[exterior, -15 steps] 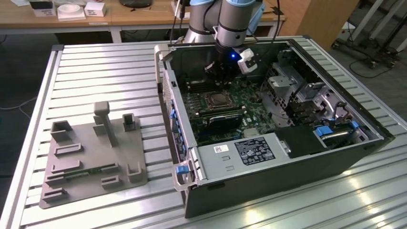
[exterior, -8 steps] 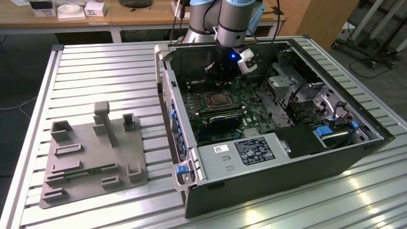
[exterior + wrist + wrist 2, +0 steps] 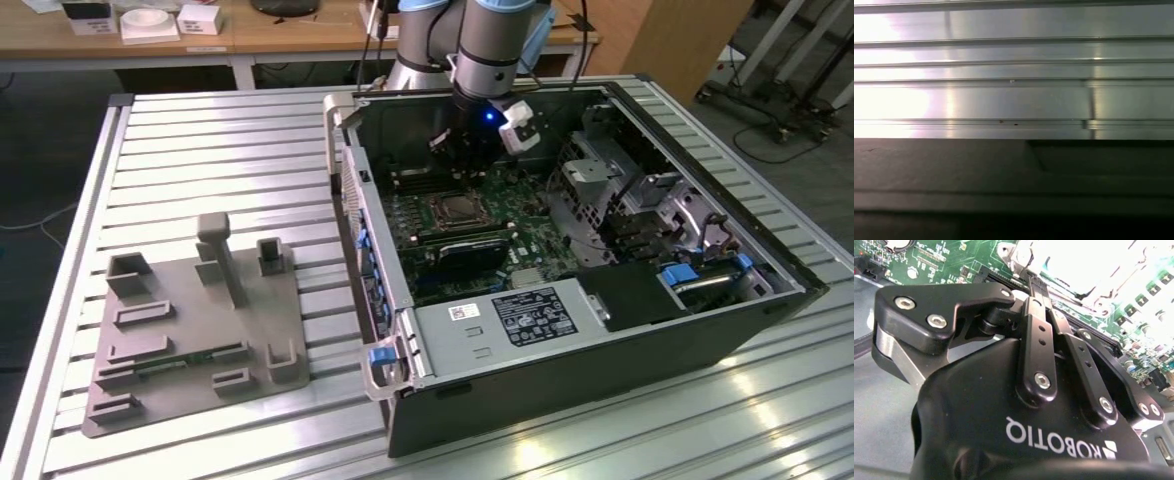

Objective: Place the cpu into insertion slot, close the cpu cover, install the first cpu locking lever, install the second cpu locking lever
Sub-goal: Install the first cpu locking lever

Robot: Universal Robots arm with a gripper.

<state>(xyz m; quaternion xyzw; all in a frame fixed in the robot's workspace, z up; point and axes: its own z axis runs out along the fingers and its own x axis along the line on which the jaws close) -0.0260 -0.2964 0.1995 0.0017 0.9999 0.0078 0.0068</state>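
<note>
Fingers (image 3: 1034, 325): black linked steel pair on the arm, links folded inward in the second wrist view, so I log them as clenched. Tips hidden; nothing seen between them.

Item, square dark insertion slot with silvery metal surround (image 3: 457, 210): just below the fingers, set in the green circuit board (image 3: 527, 200).

Item, small flat silvery-grey cpu (image 3: 458, 209): I read the pale square lying in the slot as this, seated. That is a judgement.

Item, thin silvery hinged cpu cover: glare washes out the metalwork beyond the fingers. Raised or lowered, I cannot tell.

Item, black open-sided computer case (image 3: 601, 350): walls stand around the fingers on all sides.

Item, grey moulded parts fixture (image 3: 187, 330): well apart from the fingers, outside the case, on the slatted aluminium bench (image 3: 200, 140).

Handling note: I judge the work to be at the cover or levers. I would press slowly and squarely, keep clear of the chip's top, and stop at any sideways drag.
</note>
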